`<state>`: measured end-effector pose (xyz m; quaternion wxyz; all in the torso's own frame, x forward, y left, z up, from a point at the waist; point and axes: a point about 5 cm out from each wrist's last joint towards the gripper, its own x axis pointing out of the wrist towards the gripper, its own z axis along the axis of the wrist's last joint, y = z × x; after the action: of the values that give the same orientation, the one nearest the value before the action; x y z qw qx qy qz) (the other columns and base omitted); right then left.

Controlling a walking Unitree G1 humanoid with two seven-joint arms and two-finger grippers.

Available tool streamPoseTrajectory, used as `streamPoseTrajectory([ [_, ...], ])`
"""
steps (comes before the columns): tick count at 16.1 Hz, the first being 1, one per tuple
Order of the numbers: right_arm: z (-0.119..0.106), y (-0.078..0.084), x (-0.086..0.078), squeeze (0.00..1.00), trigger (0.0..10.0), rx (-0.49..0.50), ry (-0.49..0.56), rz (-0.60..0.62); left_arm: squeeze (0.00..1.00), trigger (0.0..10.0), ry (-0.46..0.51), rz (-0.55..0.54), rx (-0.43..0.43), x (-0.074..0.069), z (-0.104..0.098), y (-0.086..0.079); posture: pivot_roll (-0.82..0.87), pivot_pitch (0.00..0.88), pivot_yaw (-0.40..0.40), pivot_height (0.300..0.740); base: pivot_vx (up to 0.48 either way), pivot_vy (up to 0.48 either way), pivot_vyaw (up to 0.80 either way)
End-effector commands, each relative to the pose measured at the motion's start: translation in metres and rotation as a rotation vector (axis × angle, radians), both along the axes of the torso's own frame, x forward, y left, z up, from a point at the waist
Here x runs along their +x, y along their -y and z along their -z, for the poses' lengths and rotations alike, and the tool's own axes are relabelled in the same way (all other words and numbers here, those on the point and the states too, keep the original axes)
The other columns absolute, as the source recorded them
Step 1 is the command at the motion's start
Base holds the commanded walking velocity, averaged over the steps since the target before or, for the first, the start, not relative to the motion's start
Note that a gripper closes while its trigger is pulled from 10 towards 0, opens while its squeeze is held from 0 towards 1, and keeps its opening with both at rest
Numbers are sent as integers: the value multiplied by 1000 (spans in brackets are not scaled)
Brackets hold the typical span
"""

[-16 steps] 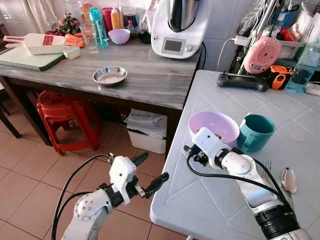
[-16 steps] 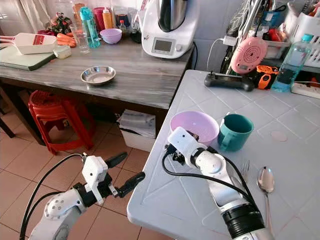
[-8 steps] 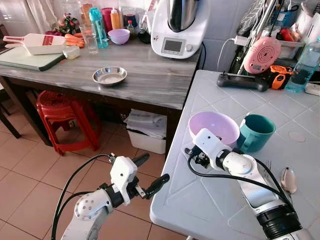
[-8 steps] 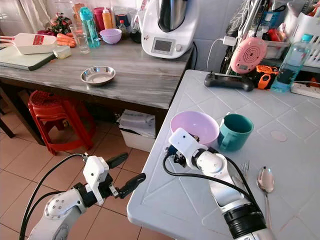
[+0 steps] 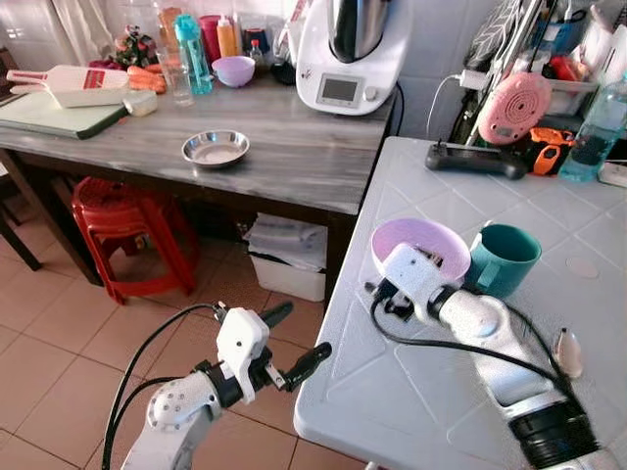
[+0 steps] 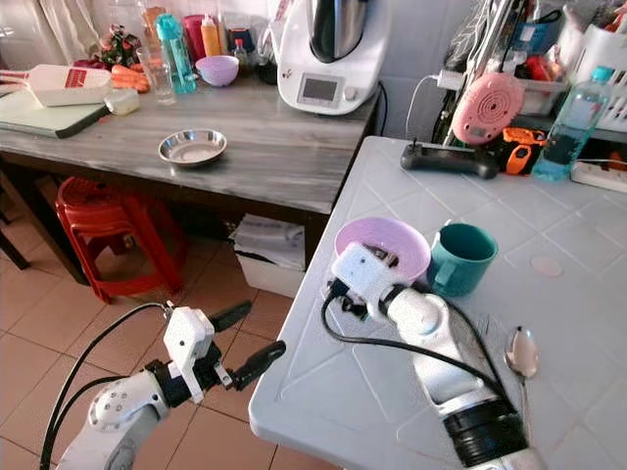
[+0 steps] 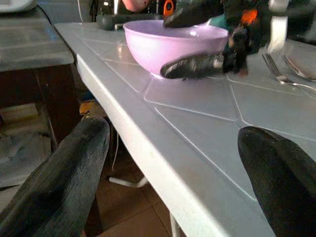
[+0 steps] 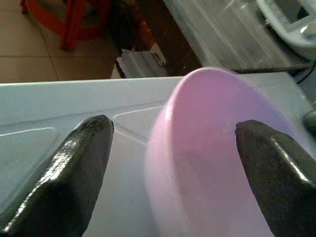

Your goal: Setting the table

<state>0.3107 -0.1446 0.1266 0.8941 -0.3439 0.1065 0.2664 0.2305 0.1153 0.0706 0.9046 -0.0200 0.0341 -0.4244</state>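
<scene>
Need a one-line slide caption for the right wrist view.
Right gripper, fingers open, straddling the rim of the pink bowl on the white tiled table.

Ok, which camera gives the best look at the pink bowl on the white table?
The right eye view: most of the pink bowl shows beside the green mug, with the right gripper at its rim. The left eye view is similar. The left wrist view shows its side; the right wrist view shows a blurred close-up between open fingers.
</scene>
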Motion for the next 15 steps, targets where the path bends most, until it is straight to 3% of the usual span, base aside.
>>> streamPoseTrajectory([
  [1, -2, -1, -5, 0, 10000, -14, -26, -15, 0, 10000, 7, 5, 11, 2, 0, 0, 104, 0, 1, 740, 0, 0, 0],
  [2, -1, 0, -8, 0, 4549, -20, -47, -13, 0, 10000, 2, 4, 12, 1, 1, 0, 104, 0, 1, 740, 0, 0, 0],
  [3, 1, 2, -11, 0, 0, -27, -63, -16, 0, 10000, 0, 5, 12, 2, 2, 0, 101, 0, 2, 740, 0, 0, 0],
  [9, 12, 4, -21, 0, 0, -51, -141, -32, 0, 10000, -6, 15, 14, 4, 5, 1, 96, 0, 5, 740, 0, 0, 0],
  [15, 10, 11, -16, 0, 0, -126, -102, -28, 0, 10000, -9, 10, 13, 5, 5, 1, 103, 0, 2, 740, 0, 0, 0],
])
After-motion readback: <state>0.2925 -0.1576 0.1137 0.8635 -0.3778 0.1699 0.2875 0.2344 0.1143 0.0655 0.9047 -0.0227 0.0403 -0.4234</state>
